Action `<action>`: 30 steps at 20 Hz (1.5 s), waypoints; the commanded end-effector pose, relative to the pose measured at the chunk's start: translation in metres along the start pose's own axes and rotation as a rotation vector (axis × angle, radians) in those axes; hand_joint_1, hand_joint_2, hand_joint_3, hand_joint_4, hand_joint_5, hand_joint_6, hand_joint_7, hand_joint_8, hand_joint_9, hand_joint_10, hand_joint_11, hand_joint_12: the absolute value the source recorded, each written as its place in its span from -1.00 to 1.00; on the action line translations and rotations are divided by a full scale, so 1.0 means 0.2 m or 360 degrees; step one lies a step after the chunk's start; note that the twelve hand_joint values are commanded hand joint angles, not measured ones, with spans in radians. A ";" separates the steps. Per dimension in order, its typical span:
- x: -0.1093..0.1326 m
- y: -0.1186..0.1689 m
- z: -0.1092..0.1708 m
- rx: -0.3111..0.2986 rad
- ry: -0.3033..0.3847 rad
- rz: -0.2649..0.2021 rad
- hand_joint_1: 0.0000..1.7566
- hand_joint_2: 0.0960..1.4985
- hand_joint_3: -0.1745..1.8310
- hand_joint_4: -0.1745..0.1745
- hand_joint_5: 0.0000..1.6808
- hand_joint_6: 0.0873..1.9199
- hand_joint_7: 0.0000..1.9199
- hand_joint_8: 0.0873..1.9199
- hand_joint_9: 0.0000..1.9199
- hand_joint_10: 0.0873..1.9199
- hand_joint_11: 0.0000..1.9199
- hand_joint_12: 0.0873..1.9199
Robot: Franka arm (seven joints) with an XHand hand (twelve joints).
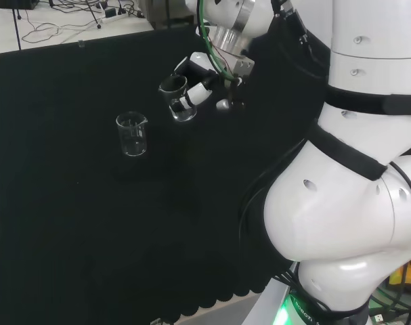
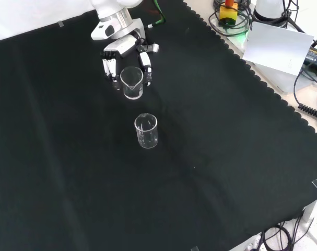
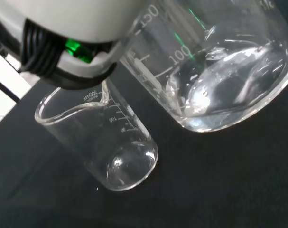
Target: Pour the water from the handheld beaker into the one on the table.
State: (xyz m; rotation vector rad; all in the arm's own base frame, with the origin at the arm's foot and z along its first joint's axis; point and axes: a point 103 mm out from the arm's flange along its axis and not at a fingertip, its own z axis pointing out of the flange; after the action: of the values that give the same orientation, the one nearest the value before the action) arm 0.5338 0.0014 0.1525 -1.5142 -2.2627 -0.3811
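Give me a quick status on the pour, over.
Hand shut on held beaker, water inside. Table beaker upright on cloth, looks empty. Nothing between them.

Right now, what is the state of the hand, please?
Hand: shut on the handheld beaker, which holds water, above the cloth near the empty beaker.
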 end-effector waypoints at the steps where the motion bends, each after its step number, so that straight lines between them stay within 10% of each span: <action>1: 0.09 0.02 0.00 0.0160 -0.0079 -0.0011 0.51 -0.20 -0.29 -1.00 0.76 -0.87 0.62 -1.00 0.62 -0.97 0.25 -0.18; 30: 0.30 0.20 0.03 0.0654 -0.0696 0.0149 0.50 -0.19 -0.27 -1.00 0.65 -0.66 0.53 -0.78 0.62 -0.96 0.24 -0.18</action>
State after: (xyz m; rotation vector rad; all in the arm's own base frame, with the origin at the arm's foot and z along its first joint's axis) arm 0.5477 0.0631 0.1757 -1.5588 -2.3881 0.3206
